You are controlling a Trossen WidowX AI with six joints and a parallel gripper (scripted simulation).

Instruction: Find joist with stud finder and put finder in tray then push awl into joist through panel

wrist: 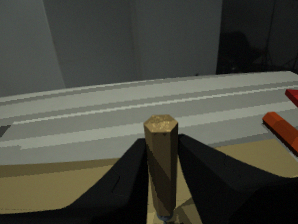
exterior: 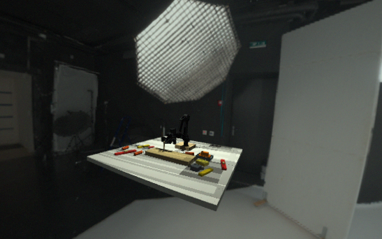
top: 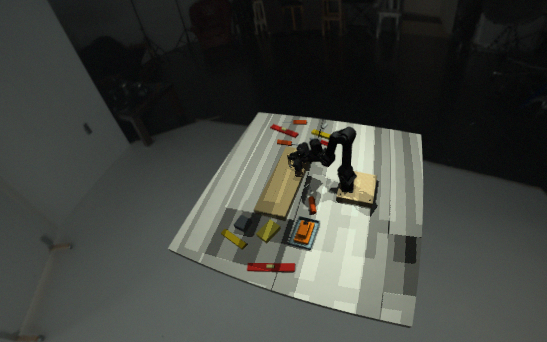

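My gripper (top: 297, 167) (wrist: 161, 143) is shut on the awl (wrist: 161, 167), whose faceted wooden handle stands upright between the fingers, with a bit of metal showing below it. The gripper is over the far part of the tan floor panel (top: 277, 196) (exterior: 174, 156) (wrist: 65, 186), near its robot-side edge in the top view. The awl's tip is hidden, so I cannot tell whether it touches or enters the panel. The orange stud finder (top: 304, 232) (exterior: 204, 154) lies in the blue-rimmed tray (top: 299, 245). The joist is not visible.
An orange-handled tool (top: 312, 205) lies between panel and tray. A yellow block (top: 268, 230), grey block (top: 242, 223), yellow bar (top: 234, 239) and red level (top: 271, 267) lie at the near end. Beyond the panel lie another red level (top: 284, 131) and an orange handle (top: 284, 142).
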